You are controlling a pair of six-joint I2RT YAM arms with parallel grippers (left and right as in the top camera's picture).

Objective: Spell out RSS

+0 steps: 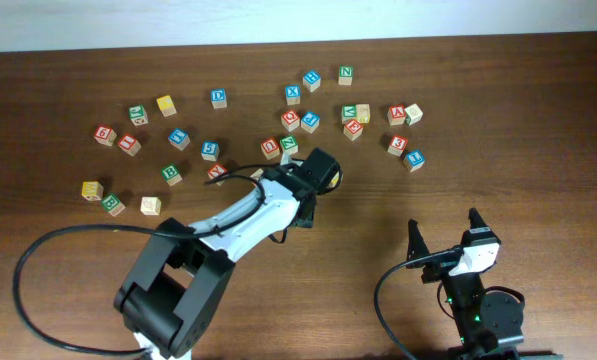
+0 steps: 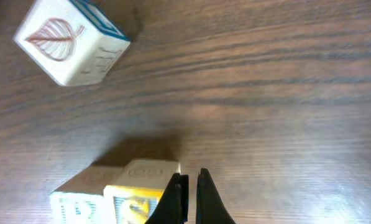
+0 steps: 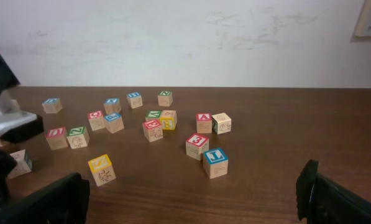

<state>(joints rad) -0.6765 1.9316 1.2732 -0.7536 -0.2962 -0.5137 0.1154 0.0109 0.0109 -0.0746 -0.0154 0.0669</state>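
In the left wrist view, a cube with a yellow face (image 2: 135, 194) and a pale cube with a green letter (image 2: 79, 204) stand side by side and touching, at the bottom left. My left gripper (image 2: 191, 198) is shut with nothing between its fingers, and its left finger is right beside the yellow cube. In the overhead view the left gripper (image 1: 320, 174) covers both cubes. Another yellow-topped cube (image 3: 101, 169) stands alone ahead of my right gripper (image 3: 188, 199). The right gripper (image 1: 444, 232) is open and empty near the front edge.
Many lettered cubes lie scattered over the far half of the table (image 1: 538, 200), among them a red 3 cube (image 3: 197, 146) and a blue I cube (image 3: 215, 163). A pale-topped cube with a leaf (image 2: 70, 43) sits beyond the left gripper. A black cable (image 1: 38, 250) loops at the front left.
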